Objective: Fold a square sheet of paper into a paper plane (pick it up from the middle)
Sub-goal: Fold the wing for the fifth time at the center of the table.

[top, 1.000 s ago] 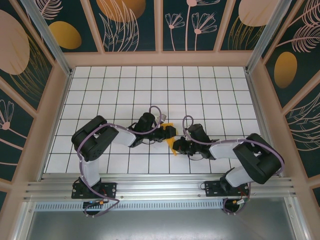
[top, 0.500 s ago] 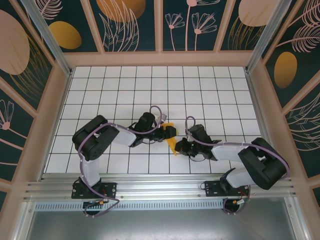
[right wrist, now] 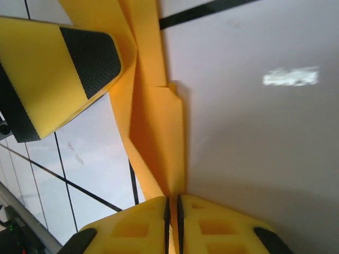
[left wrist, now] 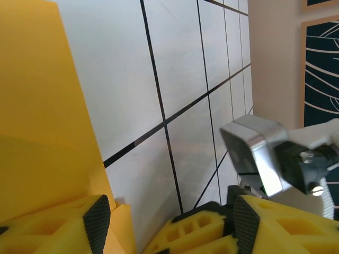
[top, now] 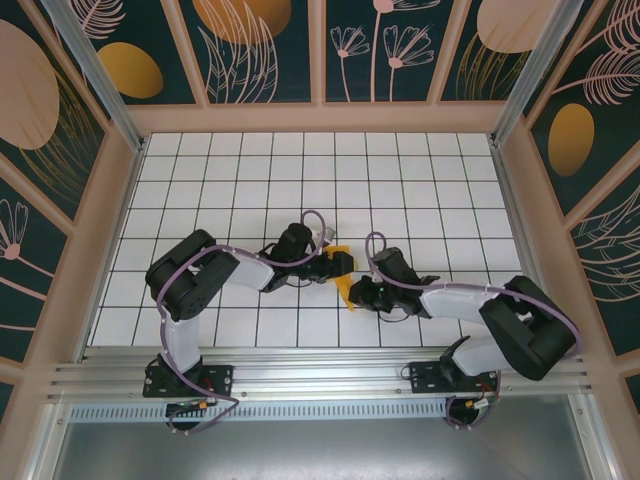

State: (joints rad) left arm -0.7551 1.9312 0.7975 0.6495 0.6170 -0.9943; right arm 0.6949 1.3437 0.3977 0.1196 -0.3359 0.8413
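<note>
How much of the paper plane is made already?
Some of it. The paper already has folds and a crease, so it is not a flat square. Right now the right jaws are slightly open at its folded edge, and the left jaws stand open with one finger against it. I can't see a finished pointed plane, so more folds are probably left.
</note>
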